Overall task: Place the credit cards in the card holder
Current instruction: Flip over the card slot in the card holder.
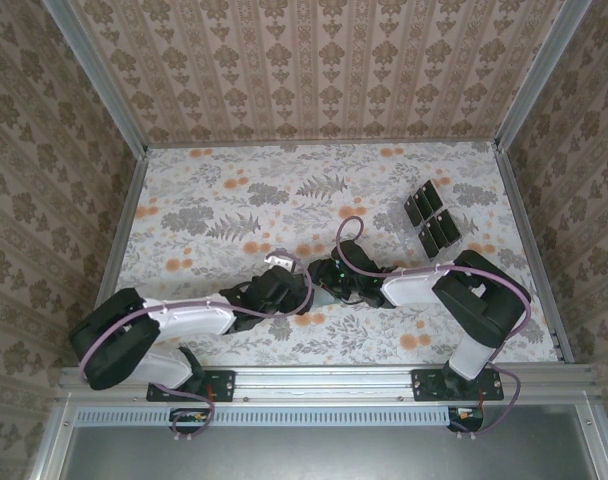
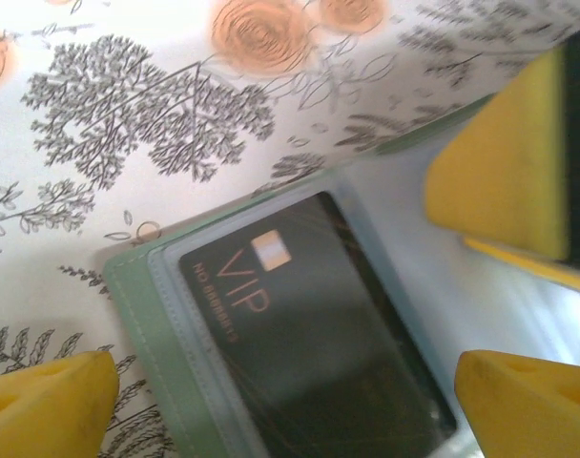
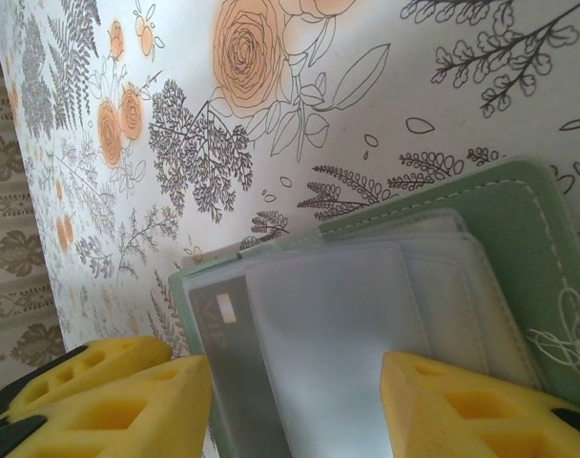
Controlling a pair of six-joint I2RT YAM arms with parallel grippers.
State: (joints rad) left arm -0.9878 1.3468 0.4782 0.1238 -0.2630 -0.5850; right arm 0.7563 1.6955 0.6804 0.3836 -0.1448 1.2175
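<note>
Grey-green matte card holder [image 2: 137,320] lies open on floral worktop [image 2: 42,239], between arms. Glossy black VIP credit card [image 2: 300,334] sits inside its clear sleeve. Left tool [image 2: 285,405] spread wide, gripping nothing. Right tool [image 3: 290,396] part open, empty, over holder. More black cards [image 1: 431,201] far right, well apart.

Both arms are built alike: the left arm [image 1: 189,318] and the right arm [image 1: 414,288] have glossy white shells between bulky black joint housings, and a thin purple cable [image 1: 339,235] loops along each. Black base plates [image 1: 206,384] sit on a silver rail [image 1: 314,378]. The left gripper [image 2: 280,401] and the right gripper [image 3: 295,382] have bright yellow pads [image 3: 109,391] with moulded hollows.
</note>
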